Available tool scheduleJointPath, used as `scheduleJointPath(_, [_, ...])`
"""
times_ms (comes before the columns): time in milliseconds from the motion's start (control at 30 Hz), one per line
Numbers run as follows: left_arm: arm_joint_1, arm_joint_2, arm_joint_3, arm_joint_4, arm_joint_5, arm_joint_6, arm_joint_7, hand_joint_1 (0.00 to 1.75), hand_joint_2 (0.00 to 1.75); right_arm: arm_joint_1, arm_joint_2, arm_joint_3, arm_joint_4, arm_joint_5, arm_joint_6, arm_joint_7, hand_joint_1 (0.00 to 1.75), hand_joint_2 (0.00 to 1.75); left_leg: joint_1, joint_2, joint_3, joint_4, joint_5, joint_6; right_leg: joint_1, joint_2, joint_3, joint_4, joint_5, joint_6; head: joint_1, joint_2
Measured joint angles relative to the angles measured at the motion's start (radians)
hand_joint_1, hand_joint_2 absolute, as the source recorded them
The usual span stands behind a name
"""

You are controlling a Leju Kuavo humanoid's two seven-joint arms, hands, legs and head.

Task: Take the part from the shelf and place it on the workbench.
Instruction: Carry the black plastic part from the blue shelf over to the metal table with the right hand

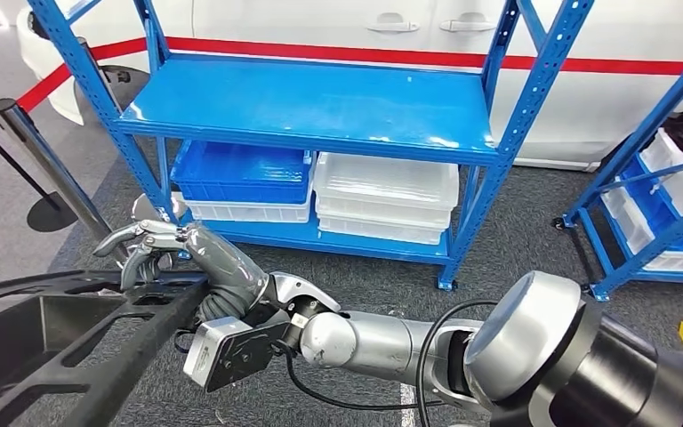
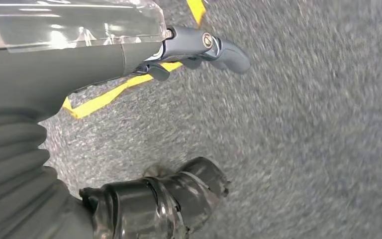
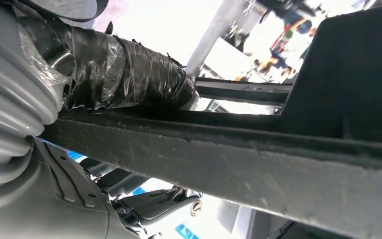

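Observation:
The part [image 1: 53,342] is a large black plastic frame with several openings, at the lower left of the head view. My right hand [image 1: 173,258] reaches across from the right and grips one of its bars from below. In the right wrist view the tape-wrapped thumb [image 3: 129,74] lies over the part's black bar [image 3: 258,164], and the other fingers are below it. My left hand [image 2: 54,69] hangs over grey carpet. Its fingers [image 2: 204,47] and thumb [image 2: 179,194] are spread apart with nothing between them.
The blue shelf [image 1: 320,107] stands ahead with a bare upper board. A blue bin [image 1: 245,173] and stacked white bins [image 1: 387,191] sit on its lower level. A second blue rack [image 1: 649,196] is at the right, a stanchion post [image 1: 44,160] at the left, a white car [image 1: 587,53] behind.

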Motion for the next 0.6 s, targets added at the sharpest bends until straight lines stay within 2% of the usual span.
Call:
scheduleJointPath(67, [-0.006, 0.001, 0.0, 0.0, -0.009, 0.0, -0.002, 0.0, 1.75, 0.001, 0.0, 0.0, 0.0, -0.004, -0.001, -0.001, 1.75, 1.75, 0.004, 0.022, -0.062, 0.116, -0.045, -0.006, 0.002, -0.027, 0.0, 0.0, -0.002, -0.003, 0.0, 0.0])
scheduleJointPath(100, [-0.007, 0.001, -0.002, 0.0, -0.014, 0.001, -0.001, 0.0, 1.75, 0.001, 0.0, 0.0, 0.0, -0.01, -0.001, -0.002, 1.75, 1.75, 0.005, 0.026, -0.076, 0.142, -0.046, -0.007, 0.003, -0.042, 0.001, 0.0, -0.003, -0.003, 0.0, 0.0])
scheduleJointPath(133, [-0.008, 0.0, -0.004, 0.0, -0.019, 0.004, 0.0, 0.0, 1.75, 0.002, 0.0, -0.001, 0.0, -0.017, -0.002, -0.005, 1.75, 1.75, 0.006, 0.029, -0.071, 0.13, -0.029, -0.006, 0.003, -0.056, 0.002, 0.0, -0.005, -0.003, -0.001, 0.0])
scheduleJointPath(167, [-0.009, 0.0, -0.006, 0.0, -0.023, 0.01, 0.001, 0.0, 1.75, 0.002, 0.0, -0.002, 0.0, -0.026, -0.003, -0.008, 1.75, 1.75, 0.006, 0.036, -0.044, 0.079, 0.002, -0.002, 0.004, -0.068, 0.005, 0.0, -0.007, -0.002, -0.001, 0.0])
scheduleJointPath(233, [-0.013, -0.001, -0.008, 0.0, -0.027, 0.026, 0.009, 0.0, 1.75, 0.002, 0.0, -0.005, 0.0, -0.038, -0.005, -0.018, 1.75, 1.75, -0.002, 0.075, 0.029, -0.059, 0.057, 0.012, 0.008, -0.091, 0.012, -0.002, -0.012, 0.002, -0.002, 0.0])
scheduleJointPath(267, [-0.016, -0.002, -0.009, 0.0, -0.028, 0.034, 0.014, 0.0, 1.75, 0.003, 0.0, -0.006, 0.0, -0.042, -0.006, -0.023, 1.75, 1.75, -0.008, 0.09, 0.053, -0.104, 0.068, 0.02, 0.01, -0.1, 0.014, -0.004, -0.014, 0.007, -0.003, 0.0])
scheduleJointPath(300, [-0.018, -0.003, -0.01, 0.0, -0.029, 0.041, 0.019, 0.0, 1.75, 0.003, 0.001, -0.007, 0.001, -0.047, -0.006, -0.027, 1.75, 1.75, -0.013, 0.098, 0.062, -0.126, 0.07, 0.028, 0.012, -0.109, 0.017, -0.006, -0.015, 0.011, -0.005, 0.0])
scheduleJointPath(367, [-0.02, -0.005, -0.012, 0.0, -0.029, 0.051, 0.028, 0.0, 1.75, 0.004, 0.001, -0.008, 0.002, -0.057, -0.007, -0.034, 1.75, 1.75, -0.016, 0.078, 0.062, -0.134, 0.071, 0.039, 0.015, -0.127, 0.024, -0.014, -0.017, 0.022, -0.007, 0.0])
scheduleJointPath(400, [-0.018, -0.007, -0.013, 0.0, -0.03, 0.054, 0.033, 0.0, 1.75, 0.003, 0.001, -0.008, 0.002, -0.062, -0.007, -0.037, 1.75, 1.75, -0.013, 0.067, 0.066, -0.142, 0.074, 0.043, 0.014, -0.122, 0.028, -0.013, -0.022, 0.027, -0.007, 0.0])
scheduleJointPath(433, [-0.018, -0.01, -0.014, 0.0, -0.029, 0.057, 0.037, 0.0, 1.75, 0.003, 0.001, -0.01, 0.003, -0.069, -0.007, -0.04, 1.75, 1.75, -0.01, 0.056, 0.073, -0.151, 0.078, 0.049, 0.014, -0.102, 0.026, 0.0, -0.033, 0.031, -0.011, -0.001])
scheduleJointPath(467, [-0.02, -0.013, -0.014, 0.0, -0.029, 0.059, 0.041, 0.0, 1.75, 0.002, 0.001, -0.011, 0.004, -0.078, -0.007, -0.044, 1.75, 1.75, -0.007, 0.044, 0.081, -0.159, 0.082, 0.054, 0.014, -0.074, 0.011, 0.036, -0.055, 0.032, -0.017, -0.001])
scheduleJointPath(500, [-0.024, -0.016, -0.014, 0.0, -0.029, 0.06, 0.044, 0.0, 1.75, 0.002, 0.001, -0.012, 0.007, -0.085, -0.007, -0.048, 1.75, 1.75, -0.005, 0.033, 0.083, -0.162, 0.085, 0.059, 0.013, -0.041, -0.015, 0.092, -0.083, 0.031, -0.023, -0.002])
scheduleJointPath(533, [-0.029, -0.019, -0.014, 0.0, -0.029, 0.061, 0.048, 0.0, 1.75, 0.002, 0.002, -0.013, 0.01, -0.091, -0.007, -0.053, 1.75, 1.75, -0.005, 0.02, 0.084, -0.163, 0.086, 0.062, 0.015, -0.019, -0.051, 0.16, -0.112, 0.03, -0.029, -0.003])
scheduleJointPath(567, [-0.034, -0.021, -0.014, 0.0, -0.028, 0.062, 0.052, 0.0, 1.75, 0.002, 0.002, -0.013, 0.013, -0.096, -0.007, -0.057, 1.75, 1.75, -0.006, 0.007, 0.083, -0.162, 0.086, 0.064, 0.016, -0.009, -0.085, 0.221, -0.131, 0.029, -0.032, -0.004])
scheduleJointPath(600, [-0.037, -0.023, -0.014, 0.0, -0.028, 0.064, 0.056, 0.0, 1.75, 0.003, 0.004, -0.013, 0.018, -0.1, -0.007, -0.061, 1.75, 1.75, -0.006, -0.008, 0.083, -0.16, 0.085, 0.065, 0.017, -0.005, -0.107, 0.253, -0.131, 0.029, -0.034, -0.005])
